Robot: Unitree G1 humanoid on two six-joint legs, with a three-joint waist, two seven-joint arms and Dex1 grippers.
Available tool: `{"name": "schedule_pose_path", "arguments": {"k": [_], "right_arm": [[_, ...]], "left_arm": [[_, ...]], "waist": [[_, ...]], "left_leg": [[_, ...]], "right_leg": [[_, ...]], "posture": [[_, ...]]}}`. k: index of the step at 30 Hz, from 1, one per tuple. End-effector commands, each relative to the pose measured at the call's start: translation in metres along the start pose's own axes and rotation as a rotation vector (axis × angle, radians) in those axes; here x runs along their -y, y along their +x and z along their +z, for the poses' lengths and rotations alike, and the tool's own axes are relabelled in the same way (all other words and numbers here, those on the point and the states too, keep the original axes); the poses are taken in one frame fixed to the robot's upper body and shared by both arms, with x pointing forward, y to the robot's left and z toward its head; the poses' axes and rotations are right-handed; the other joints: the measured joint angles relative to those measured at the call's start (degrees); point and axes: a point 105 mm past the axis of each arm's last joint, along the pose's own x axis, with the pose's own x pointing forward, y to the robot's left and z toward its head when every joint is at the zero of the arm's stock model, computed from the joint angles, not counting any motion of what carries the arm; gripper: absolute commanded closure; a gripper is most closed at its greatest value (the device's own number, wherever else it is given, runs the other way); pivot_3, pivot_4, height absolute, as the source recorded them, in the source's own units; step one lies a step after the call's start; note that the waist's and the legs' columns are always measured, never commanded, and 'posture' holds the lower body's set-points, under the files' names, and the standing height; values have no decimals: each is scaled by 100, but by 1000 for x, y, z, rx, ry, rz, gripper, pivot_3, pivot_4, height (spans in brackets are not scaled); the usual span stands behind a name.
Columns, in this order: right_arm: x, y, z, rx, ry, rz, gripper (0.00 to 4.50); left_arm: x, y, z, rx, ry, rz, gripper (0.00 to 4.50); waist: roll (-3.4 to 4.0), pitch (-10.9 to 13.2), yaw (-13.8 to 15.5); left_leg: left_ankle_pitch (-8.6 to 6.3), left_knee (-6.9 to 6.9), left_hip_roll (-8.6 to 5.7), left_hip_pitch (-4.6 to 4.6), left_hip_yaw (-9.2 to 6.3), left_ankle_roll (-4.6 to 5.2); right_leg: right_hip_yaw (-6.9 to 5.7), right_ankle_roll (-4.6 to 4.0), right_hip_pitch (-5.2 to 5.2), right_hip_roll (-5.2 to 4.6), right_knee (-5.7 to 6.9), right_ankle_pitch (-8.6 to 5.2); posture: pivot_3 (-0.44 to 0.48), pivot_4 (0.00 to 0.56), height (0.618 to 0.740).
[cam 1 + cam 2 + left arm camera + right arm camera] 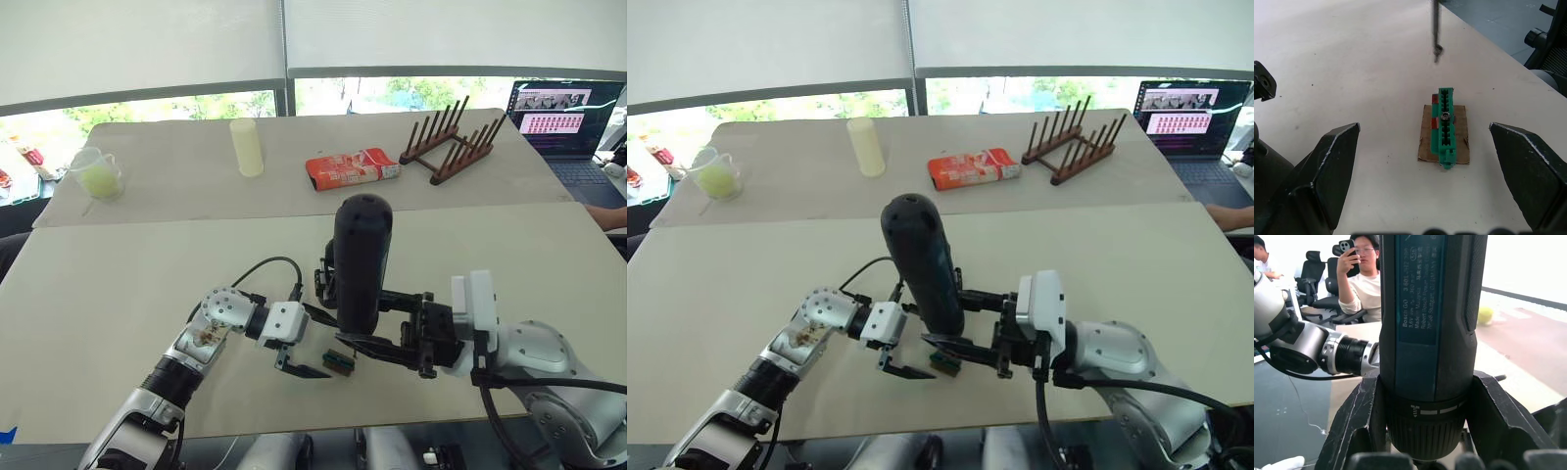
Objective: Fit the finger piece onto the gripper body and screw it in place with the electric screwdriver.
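Observation:
My right gripper is shut on the electric screwdriver, a thick dark cylinder held upright with its rounded end up. Its thin metal bit points down at the table. The gripper body is a black assembly standing just behind the screwdriver, mostly hidden by it. My left gripper hovers low over the table with its fingers spread wide, open and empty. A small green block on a brown card lies between them. The finger piece is out of view.
On the far table stand a pale yellow cup, a red packet, a wooden rack and a measuring cup. A laptop sits far right. A seated person holding a phone appears in the right wrist view.

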Motion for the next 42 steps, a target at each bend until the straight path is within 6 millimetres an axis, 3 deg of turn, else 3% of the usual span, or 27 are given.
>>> {"name": "schedule_pose_path", "arguments": {"k": [1,11,23,42], "right_arm": [[-1,0,18,47,-44,39,2604],[8,-5,29,39,-43,118,2604],[25,-6,49,24,-52,252,2604],[43,26,71,106,-27,334,2604]], "left_arm": [[-7,-3,6,9,32,31,0],[-17,-20,4,-1,-15,134,0],[-15,-42,5,-20,-57,203,0],[-30,-54,5,-21,-64,289,0]], "waist": [[0,0,-3],[-1,0,-2],[-2,1,-6],[-2,1,-9]], "left_leg": [[0,0,0,-1,0,0],[0,0,0,-3,0,1],[0,1,1,-8,0,2],[0,8,1,-18,-1,2]], "right_leg": [[0,0,-1,-1,0,0],[1,0,-2,-3,-1,0],[0,0,-5,-16,-2,0],[-6,0,-11,-26,0,0]], "posture": [[0,150,740],[0,150,740],[0,150,740],[0,150,740]]}}
